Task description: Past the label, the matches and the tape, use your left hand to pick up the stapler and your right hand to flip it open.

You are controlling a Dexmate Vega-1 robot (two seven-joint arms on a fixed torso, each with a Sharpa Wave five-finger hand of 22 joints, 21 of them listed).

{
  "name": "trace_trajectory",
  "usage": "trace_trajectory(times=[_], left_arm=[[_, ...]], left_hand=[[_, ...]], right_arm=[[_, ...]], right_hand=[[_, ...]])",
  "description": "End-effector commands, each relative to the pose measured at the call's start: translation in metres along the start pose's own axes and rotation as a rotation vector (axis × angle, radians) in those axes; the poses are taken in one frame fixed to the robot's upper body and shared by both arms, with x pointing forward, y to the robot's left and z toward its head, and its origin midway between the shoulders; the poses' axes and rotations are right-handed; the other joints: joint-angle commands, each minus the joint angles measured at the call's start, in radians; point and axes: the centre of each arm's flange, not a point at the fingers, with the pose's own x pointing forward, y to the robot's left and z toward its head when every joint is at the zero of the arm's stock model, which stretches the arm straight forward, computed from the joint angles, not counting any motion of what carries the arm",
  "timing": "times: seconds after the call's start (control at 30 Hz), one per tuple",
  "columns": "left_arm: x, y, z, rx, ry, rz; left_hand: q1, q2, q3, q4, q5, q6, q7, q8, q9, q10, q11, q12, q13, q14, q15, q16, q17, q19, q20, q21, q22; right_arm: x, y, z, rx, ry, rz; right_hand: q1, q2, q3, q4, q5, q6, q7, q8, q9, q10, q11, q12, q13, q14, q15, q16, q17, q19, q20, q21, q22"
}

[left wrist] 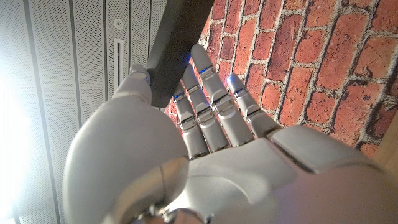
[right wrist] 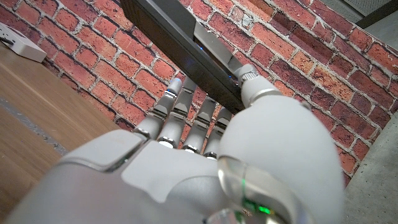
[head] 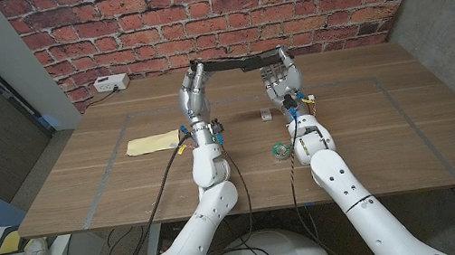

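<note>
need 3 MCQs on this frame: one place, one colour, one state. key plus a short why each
1. Where is the stapler?
A. flat on the table
B. held up between both hands, in front of the brick wall
C. on the floor

2. What colour is the label on the table?
A. yellowish tan
B. blue
C. red

3. What state is the stapler in?
A. shut
B. opened out into a long spread shape
C. broken into two separate pieces

Key:
1 B: the left hand grips one end and the right hand the other, above the table.
2 A: it shows yellowish tan in the head view.
3 B: it spans from hand to hand in one dark strip.
</note>
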Motion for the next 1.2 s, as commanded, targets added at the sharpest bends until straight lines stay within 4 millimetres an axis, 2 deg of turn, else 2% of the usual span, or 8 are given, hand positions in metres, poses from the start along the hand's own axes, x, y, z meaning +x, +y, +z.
trace_trajectory(times=[0.03,1.2], left_arm=[[-0.0026,0.0033,-0.0003,-0.007,-0.011,0.000],[-0.0004,0.0064,-0.0084,-0.026,0.002,0.008]], left_hand=[[0.140,0.143,0.030,-0.016,0.005,0.008,-0.012,0.001,0.007,0.019,-0.012,0.002,0.006,-0.009,-0.037,0.001,-0.010,-0.008,-0.112,-0.001,0.001],[0.140,0.144,0.033,-0.014,0.005,0.013,-0.010,0.000,0.004,0.025,-0.013,0.001,0.005,-0.008,-0.038,0.008,-0.015,-0.011,-0.100,-0.005,0.001]], right_arm=[[0.0004,0.0010,-0.0003,0.000,0.005,-0.008],[0.0104,-0.0022,0.0036,-0.033,0.019,-0.022]], right_hand=[[0.064,0.094,0.019,0.015,0.005,-0.004,0.003,0.003,0.000,0.062,-0.050,0.000,0.004,0.010,-0.177,-0.005,0.004,-0.004,-0.065,0.010,0.002],[0.064,0.090,0.022,0.017,0.005,-0.001,0.001,0.009,-0.001,0.072,-0.052,-0.012,-0.010,0.017,-0.177,-0.009,0.007,-0.008,-0.066,0.025,0.002]])
